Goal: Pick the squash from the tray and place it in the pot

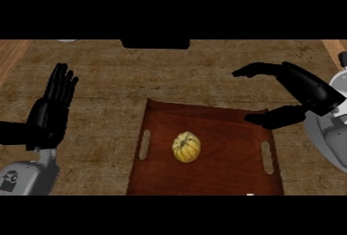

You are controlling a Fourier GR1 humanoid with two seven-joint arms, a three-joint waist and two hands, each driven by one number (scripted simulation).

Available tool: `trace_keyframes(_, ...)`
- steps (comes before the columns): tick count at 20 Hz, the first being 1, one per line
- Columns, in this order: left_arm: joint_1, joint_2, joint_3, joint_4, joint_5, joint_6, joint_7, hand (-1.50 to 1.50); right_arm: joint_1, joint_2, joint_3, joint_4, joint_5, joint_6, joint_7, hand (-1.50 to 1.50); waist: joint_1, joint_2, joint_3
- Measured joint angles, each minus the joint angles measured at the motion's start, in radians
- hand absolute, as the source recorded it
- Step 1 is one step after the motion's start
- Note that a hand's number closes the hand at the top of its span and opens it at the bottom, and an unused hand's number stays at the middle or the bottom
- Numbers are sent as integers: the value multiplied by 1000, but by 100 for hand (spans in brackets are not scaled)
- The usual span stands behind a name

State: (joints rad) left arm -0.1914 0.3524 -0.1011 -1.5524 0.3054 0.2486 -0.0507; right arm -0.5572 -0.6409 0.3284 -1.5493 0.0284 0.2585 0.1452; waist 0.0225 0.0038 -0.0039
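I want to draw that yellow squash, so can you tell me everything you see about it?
The squash is small, oval and pale yellow, with darker stripes running end to end and a dark spot at its top end. Its skin looks smooth and slightly shiny. It lies alone near the middle of the brown wooden tray, between the tray's two slot handles, long side pointing away from the robot. Only the tray touches it. The right hand hangs open above the tray's far right corner, well clear of it.
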Motion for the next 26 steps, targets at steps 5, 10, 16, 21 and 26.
trace_keyframes(5, -67, 9, 37, 37, 8, -9, 35, 0, -77, 1, 64, -30, 58, 113, 37, -150, -13, -3, 2)
trace_keyframes(10, -86, -3, 36, 44, -5, -4, 44, 0, -188, 10, 142, -58, 71, 268, 209, -150, -13, -5, 2)
trace_keyframes(16, -88, -14, 44, 61, -12, -16, 32, 0, -299, 146, 241, -39, 58, 409, 454, -150, -12, -5, 2)
trace_keyframes(21, -81, -13, 56, 32, -10, -28, 59, 0, -322, 269, 283, 10, 74, 451, 591, -150, -14, -5, 3)
trace_keyframes(26, -83, -22, 65, 26, -29, -24, 60, 0, -301, 353, 309, 72, 113, 461, 660, -150, -17, -5, 3)
